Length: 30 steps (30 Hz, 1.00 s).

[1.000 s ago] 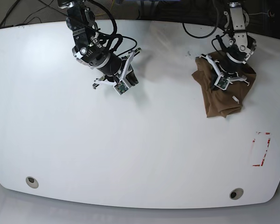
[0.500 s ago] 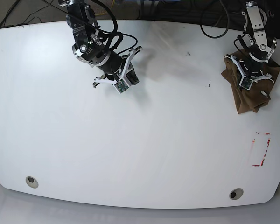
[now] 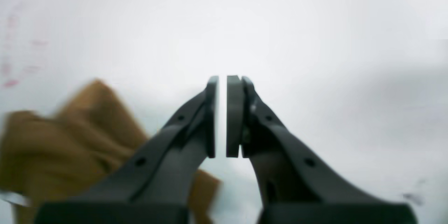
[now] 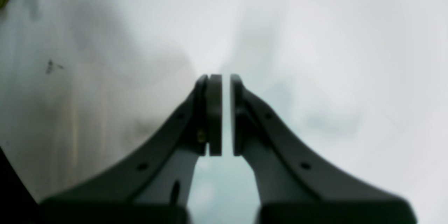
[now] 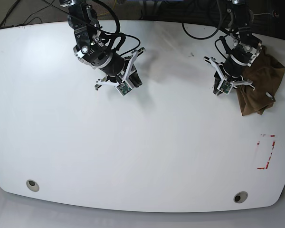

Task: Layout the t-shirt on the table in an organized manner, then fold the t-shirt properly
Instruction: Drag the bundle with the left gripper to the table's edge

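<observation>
Table (image 5: 142, 156): you see a large glossy white top with rounded edges, filling the base view. Most of its surface is bare.

T-shirt (image 5: 259, 85): you find the tan-brown shirt bunched in a wrinkled heap at the far right of the table in the base view, near the rim. It is not laid out. In the left wrist view it shows as a blurred brown mass (image 3: 70, 136) to the lower left, behind one finger, and lies outside the jaws.

Right arm (image 5: 92, 45): it reaches in from the top left of the base view, well apart from the t-shirt.

Left arm (image 5: 240, 33): it reaches in from the top right of the base view.

Right end effector (image 5: 128, 80): clenched, with only a thin gap between the pads in the right wrist view (image 4: 222, 115). Nothing sits between them. It hangs over bare table.

Left end effector (image 5: 223, 85): clenched and empty; in the left wrist view (image 3: 221, 115) the pads stand nearly together over white surface. It sits just beside the t-shirt's left edge.

Red dashed rectangle mark (image 5: 266, 152): you find it near the right edge, below the t-shirt.

Round grey holes: one near the front left (image 5: 32, 185), one near the front right (image 5: 240, 196).
</observation>
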Each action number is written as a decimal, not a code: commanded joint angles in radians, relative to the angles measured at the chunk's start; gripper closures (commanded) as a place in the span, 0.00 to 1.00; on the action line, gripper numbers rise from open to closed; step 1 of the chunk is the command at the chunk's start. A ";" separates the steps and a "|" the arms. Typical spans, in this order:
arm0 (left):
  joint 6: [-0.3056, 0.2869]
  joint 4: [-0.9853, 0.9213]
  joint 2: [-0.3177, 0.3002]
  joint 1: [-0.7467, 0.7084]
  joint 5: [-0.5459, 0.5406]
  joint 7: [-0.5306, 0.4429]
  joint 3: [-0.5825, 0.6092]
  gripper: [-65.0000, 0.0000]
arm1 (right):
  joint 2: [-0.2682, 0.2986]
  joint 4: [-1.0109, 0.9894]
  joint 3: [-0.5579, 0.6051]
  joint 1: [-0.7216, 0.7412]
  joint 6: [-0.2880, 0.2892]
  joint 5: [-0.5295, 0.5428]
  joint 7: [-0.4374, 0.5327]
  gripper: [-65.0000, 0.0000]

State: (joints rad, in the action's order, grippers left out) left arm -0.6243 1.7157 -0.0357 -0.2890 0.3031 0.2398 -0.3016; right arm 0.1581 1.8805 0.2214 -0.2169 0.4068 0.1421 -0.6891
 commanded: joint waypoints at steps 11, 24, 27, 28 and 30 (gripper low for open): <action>0.016 -0.019 0.072 -0.019 -0.008 0.017 -0.083 0.97 | -0.001 0.026 -0.003 0.007 -0.003 0.014 0.022 0.95; 0.010 -0.167 -0.023 0.012 -0.014 0.017 -0.212 0.97 | -0.001 0.026 -0.003 0.000 -0.003 0.015 0.022 0.95; 0.010 -0.194 -0.048 0.014 -0.015 0.017 -0.255 0.97 | -0.001 0.026 -0.001 -0.009 -0.003 0.015 0.022 0.95; 0.008 -0.201 -0.051 0.014 -0.015 0.017 -0.264 0.97 | -0.001 0.026 -0.001 -0.009 -0.003 0.015 0.022 0.95; 0.008 -0.220 -0.073 0.015 -0.015 0.017 -0.298 0.97 | -0.001 0.026 -0.001 -0.011 -0.003 0.015 0.022 0.95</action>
State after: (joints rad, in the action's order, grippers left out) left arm -0.6212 1.5089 -0.0811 -0.2691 0.2550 0.2119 -0.5777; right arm 0.1577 1.8839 0.2226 -0.2337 0.4034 0.1452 -0.6891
